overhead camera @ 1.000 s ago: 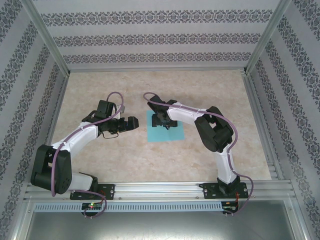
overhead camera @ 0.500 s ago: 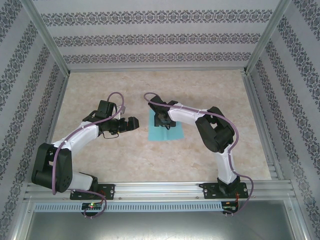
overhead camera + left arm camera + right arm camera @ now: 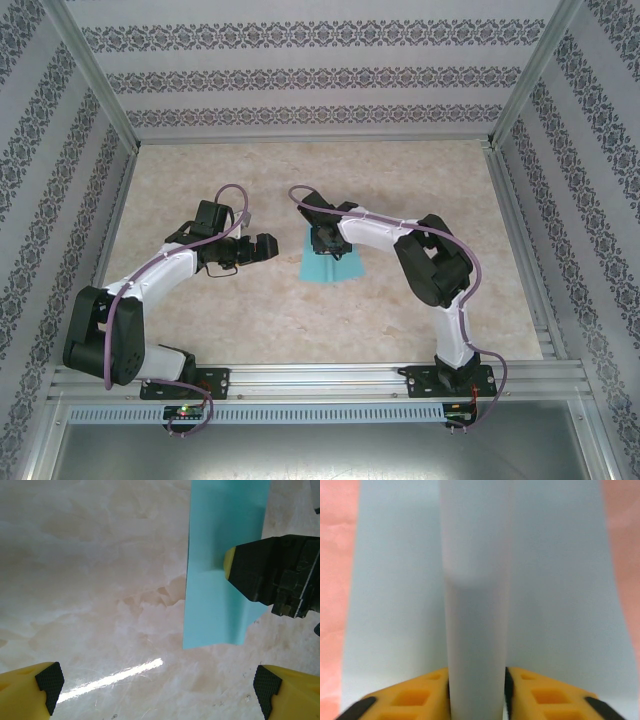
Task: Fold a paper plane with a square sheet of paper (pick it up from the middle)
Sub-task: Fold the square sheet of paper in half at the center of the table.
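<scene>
Jaws of the right gripper (image 3: pixel 476 681) squeezing a raised middle fold of the sheet (image 3: pixel 395 605), its flanks spreading to either side on the table (image 3: pixel 300 180), left gripper (image 3: pixel 156 681) hovering, jaws gaping wide, sheet lying just ahead of them.

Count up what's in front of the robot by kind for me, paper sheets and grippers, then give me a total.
Turquoise square sheet of paper: 1
Grippers: 2 (left gripper, open; right gripper, pinching a raised fold of the sheet)
Total: 3
</scene>
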